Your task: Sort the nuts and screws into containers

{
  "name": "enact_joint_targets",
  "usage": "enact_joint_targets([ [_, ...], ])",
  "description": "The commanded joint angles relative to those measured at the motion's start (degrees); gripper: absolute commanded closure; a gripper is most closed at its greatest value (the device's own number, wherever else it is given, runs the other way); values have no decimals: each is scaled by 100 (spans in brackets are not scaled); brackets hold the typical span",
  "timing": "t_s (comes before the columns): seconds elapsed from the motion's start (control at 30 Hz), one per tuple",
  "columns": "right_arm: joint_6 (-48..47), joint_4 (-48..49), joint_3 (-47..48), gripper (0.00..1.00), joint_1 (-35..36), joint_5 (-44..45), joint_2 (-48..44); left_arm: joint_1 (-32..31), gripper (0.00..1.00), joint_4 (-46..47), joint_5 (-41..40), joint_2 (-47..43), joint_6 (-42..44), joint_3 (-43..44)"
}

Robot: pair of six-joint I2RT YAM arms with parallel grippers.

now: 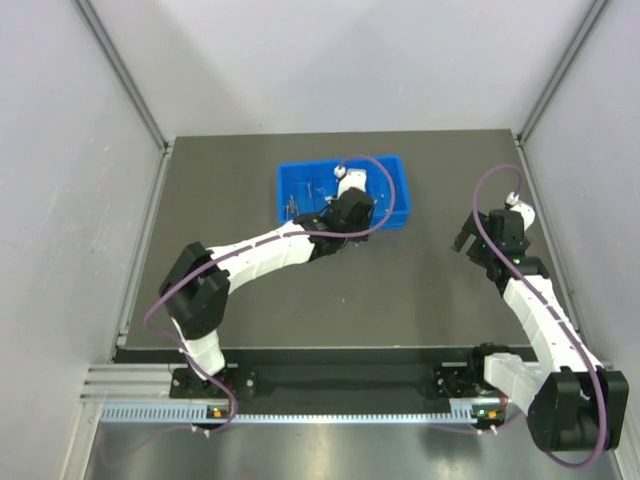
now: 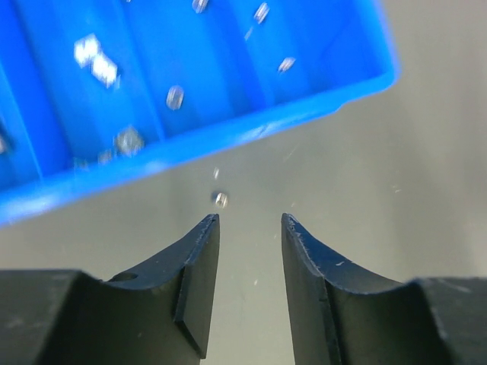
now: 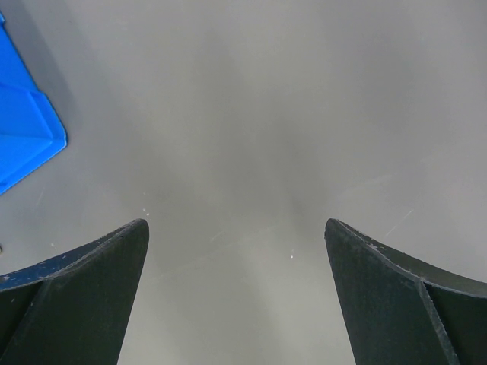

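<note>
The blue tray (image 1: 392, 200) sits at the back middle of the table, and its low dividers form the containers (image 2: 228, 68). Several small roundish silvery nuts (image 2: 175, 96) lie scattered in them. A few thin pieces that look like screws (image 1: 292, 207) lie in the tray's left section. One tiny nut (image 2: 221, 199) shows over the table just outside the tray's near wall, just beyond my left gripper's fingertips. My left gripper (image 2: 249, 219) (image 1: 348, 212) hangs at that near wall, open, with nothing between its fingers. Off to the right, over bare table, my right gripper (image 3: 236, 224) (image 1: 475, 243) is open wide.
The dark grey tabletop (image 1: 250, 290) is fenced by white walls with metal posts on the left, right and back. A corner of the blue tray (image 3: 23, 129) shows at the left edge of the right wrist view.
</note>
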Motion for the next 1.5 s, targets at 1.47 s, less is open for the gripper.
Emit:
enact_joint_targets([
  [1.47,-108,180,-80,0,-51,3,-9,-311,71,-863,-1733,2261,-2058,966],
])
